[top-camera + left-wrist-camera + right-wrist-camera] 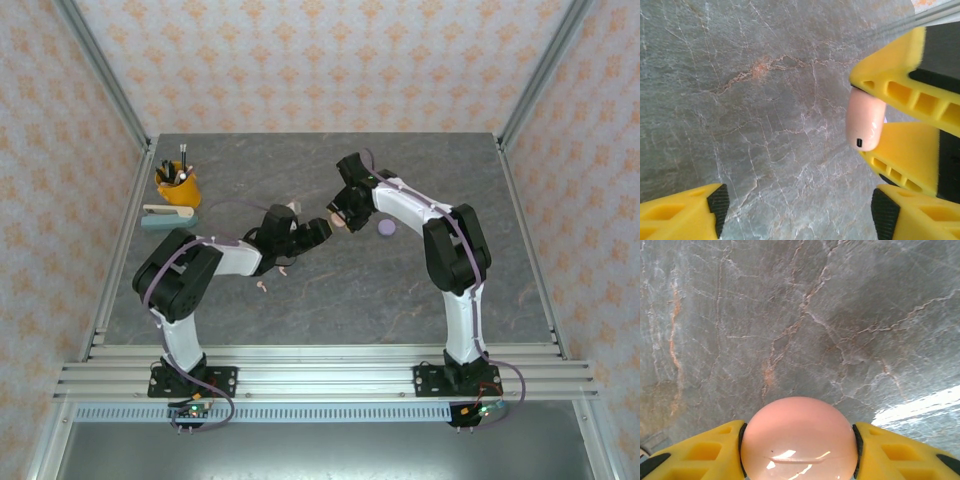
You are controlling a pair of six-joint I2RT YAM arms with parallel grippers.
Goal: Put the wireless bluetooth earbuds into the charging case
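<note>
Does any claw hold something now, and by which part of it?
The right claw holds the round pink case by its two opposite sides. The left claw is open and holds nothing.

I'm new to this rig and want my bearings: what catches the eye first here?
The right gripper clamps a glossy pale pink round case over the middle of the grey table, and the left gripper, jaws open and empty, faces it closely. A lilac case lies just right of them; a yellow pen cup stands at the far left.
</note>
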